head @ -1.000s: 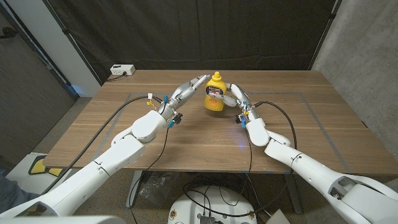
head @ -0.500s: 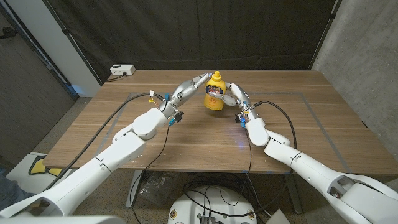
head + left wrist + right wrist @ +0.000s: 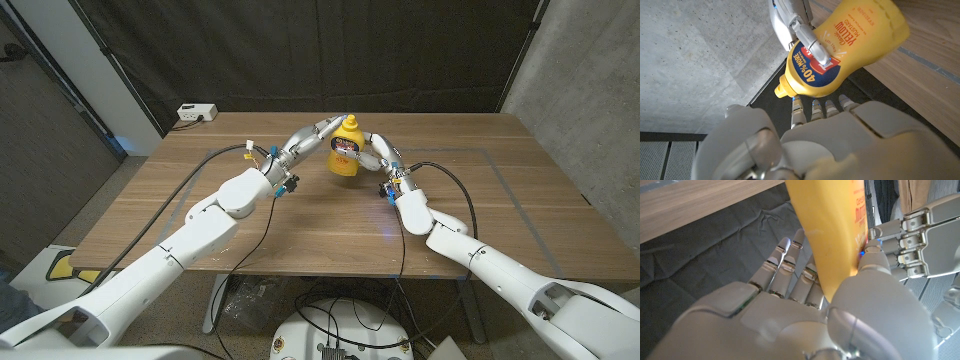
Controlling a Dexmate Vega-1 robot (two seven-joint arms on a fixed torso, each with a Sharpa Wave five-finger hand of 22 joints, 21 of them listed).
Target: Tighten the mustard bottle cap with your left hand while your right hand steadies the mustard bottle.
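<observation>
- dark curtains hang behind the wooden table (image 3: 300, 220), with a bare concrete wall off to the robot's right.
- right hand (image 3: 377, 152) grips the mustard bottle (image 3: 346, 147) around its body; in the right wrist view the fingers (image 3: 785, 267) wrap behind the yellow bottle (image 3: 832, 235) and the thumb presses its near side.
- left hand (image 3: 305, 140) reaches in from the other side with its fingers stretched toward the cap (image 3: 349, 123); the fingertips (image 3: 330, 128) sit just beside the cap, and i cannot tell whether they touch it or hold it.
- in the left wrist view the bottle's label (image 3: 817, 67) faces the camera, the right hand's fingers (image 3: 812, 42) lie across it, and the left hand's own fingertips (image 3: 815, 106) sit just beside the cap end (image 3: 782, 90).
- mustard bottle is held upright above the table, near the far middle, between the two hands.
- a white power strip (image 3: 197, 113) lies at the table's far left corner, well apart from the bottle.
</observation>
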